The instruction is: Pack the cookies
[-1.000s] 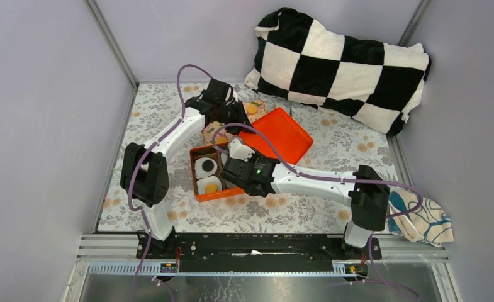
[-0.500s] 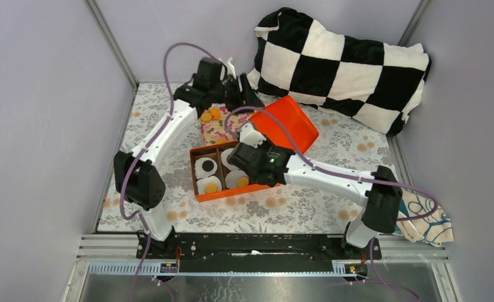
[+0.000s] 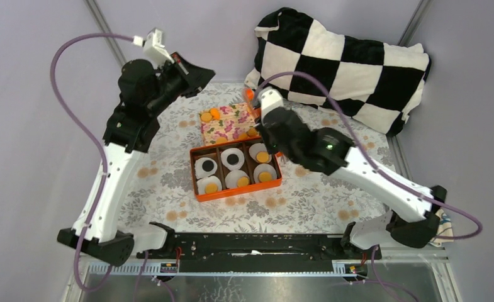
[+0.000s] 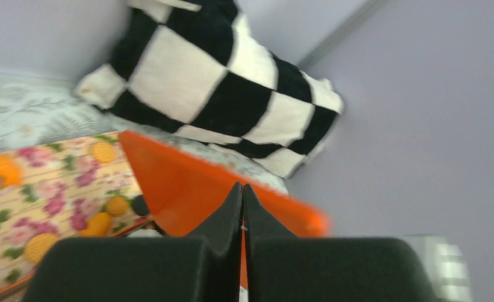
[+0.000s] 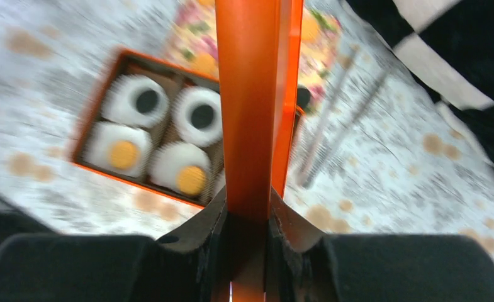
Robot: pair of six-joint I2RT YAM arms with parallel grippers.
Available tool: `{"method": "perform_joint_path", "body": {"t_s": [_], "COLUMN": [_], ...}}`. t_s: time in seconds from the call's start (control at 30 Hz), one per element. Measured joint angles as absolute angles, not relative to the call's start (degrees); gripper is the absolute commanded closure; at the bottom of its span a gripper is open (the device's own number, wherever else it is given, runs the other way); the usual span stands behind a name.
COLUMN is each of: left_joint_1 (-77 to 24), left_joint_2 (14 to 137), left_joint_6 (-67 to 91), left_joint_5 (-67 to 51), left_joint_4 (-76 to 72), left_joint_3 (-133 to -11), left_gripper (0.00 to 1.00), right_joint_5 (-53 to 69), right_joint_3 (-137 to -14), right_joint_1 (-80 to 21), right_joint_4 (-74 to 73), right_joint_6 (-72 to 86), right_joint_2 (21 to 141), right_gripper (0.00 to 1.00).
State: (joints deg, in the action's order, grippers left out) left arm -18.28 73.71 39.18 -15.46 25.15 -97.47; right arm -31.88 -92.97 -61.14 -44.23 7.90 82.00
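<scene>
The right tool pinches the orange lid edge-on, near the box of cookies. The left tool is closed, holding nothing.

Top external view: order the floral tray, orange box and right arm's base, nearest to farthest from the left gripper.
From the left gripper:
1. The floral tray, back centre.
2. The orange box, mid-table.
3. The right arm's base, near right corner.

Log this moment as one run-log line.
left pincer: shut, empty | right pincer: shut on orange lid | orange box: open, six cookies cupped | floral tray: loose cookies
</scene>
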Motion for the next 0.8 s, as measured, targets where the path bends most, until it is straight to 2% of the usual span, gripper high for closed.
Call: {"method": "perform_joint_path", "body": {"t_s": [0.23, 0.37, 0.43, 0.6, 0.8], "left_joint_1": [-18.4, -18.4, -18.6, -19.2, -19.6], "left_joint_2": [67.2, 65.8, 65.3, 62.2, 60.7], "left_joint_6": [38.0, 37.9, 37.6, 36.8, 36.5], "left_joint_5": [2.0, 9.5, 11.9, 15.0, 15.8], "left_joint_4": [25.8, 27.8, 28.5, 29.5, 29.4], "left_joint_3": [-85.0, -80.4, -79.9, -79.1, -76.3], "left_gripper": [1.00, 1.00, 1.00, 1.00, 1.00], "right_joint_5": [-6.4, 12.8, 22.6, 39.8, 50.1], "right_joint_3": [-93.6, -83.2, -74.4, -57.2, -51.5], "right_joint_1": [-50.9, -39.3, -33.5, -24.4, -22.1], "right_joint_4": [-31.0, -15.6, -2.9, 26.8, 54.9], "right_joint_6": [15.9, 29.2, 39.2, 65.3, 89.9], "right_joint_2": [71.4, 69.3, 69.9, 82.3, 97.7], "right_gripper": [0.99, 1.00, 1.00, 1.00, 1.00]}}
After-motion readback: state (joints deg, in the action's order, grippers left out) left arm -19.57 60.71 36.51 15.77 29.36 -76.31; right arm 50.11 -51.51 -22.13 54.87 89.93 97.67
